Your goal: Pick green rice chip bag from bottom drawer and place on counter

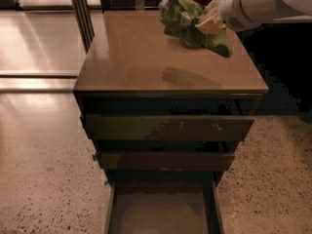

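The green rice chip bag [181, 16] is crumpled and hangs just over the far right part of the counter [141, 57]. I cannot tell whether it touches the top. My gripper [207, 23] comes in from the upper right on a white arm and is shut on the bag's right side. A yellowish fingertip [210, 25] shows against the foil. The bottom drawer [161, 213] is pulled open at the lower edge of the view, and the floor that shows holds nothing.
Two dark drawer fronts [168, 128] sit slightly ajar above the bottom drawer. Speckled stone floor [44, 169] surrounds the cabinet. A dark vertical post [80, 13] stands at the back left. Dark space lies right of the cabinet.
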